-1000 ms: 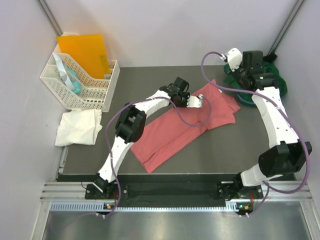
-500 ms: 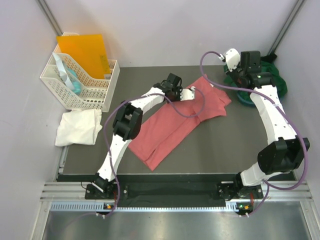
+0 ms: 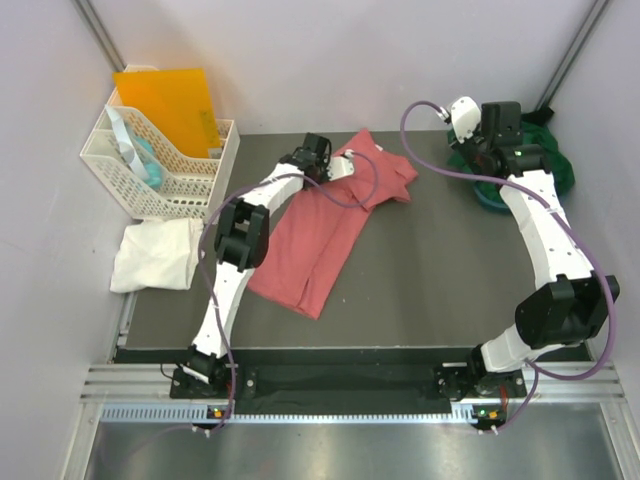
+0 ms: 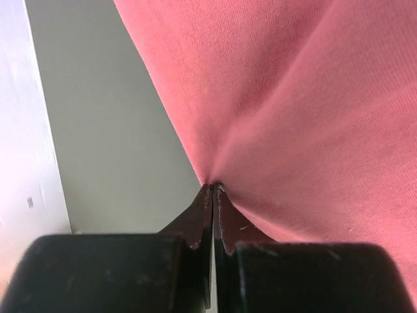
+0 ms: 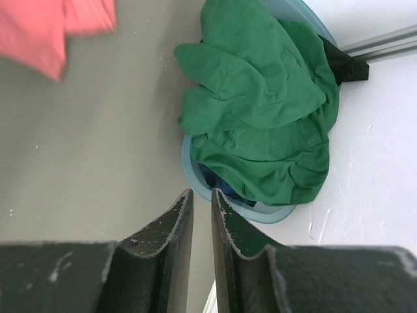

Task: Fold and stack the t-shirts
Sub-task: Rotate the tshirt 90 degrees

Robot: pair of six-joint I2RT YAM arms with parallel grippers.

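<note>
The left end effector (image 4: 214, 186) is pinched tight on a fold of the salmon-pink cloth t-shirt (image 3: 320, 235). Its two dark fingers (image 4: 195, 222) meet with the cloth bunched between their tips. The right end effector (image 5: 201, 194) has only a thin gap between its fingers, and nothing is in that gap. It hangs in the air above the dark grey worktop (image 3: 450, 270), just beside a light blue round tub (image 5: 260, 212).

The left arm starts at the near edge and reaches far up the worktop, bending at its elbow on the way. Its wrist is near the back, over the top end of the pink t-shirt. The right arm rises from the near edge, bows out to the right side, and curls in at the far right corner.

The pink t-shirt lies in a long slanted strip, from near the front of the worktop up to the back. A folded white cloth t-shirt (image 3: 158, 252) sits at the left edge. Behind it stands a white plastic lattice basket (image 3: 160, 170), with an orange plastic folder (image 3: 170, 100) sticking up from it. A dark green cloth t-shirt (image 5: 260, 111) is heaped in the blue tub at the far right and spills over its rim.
</note>
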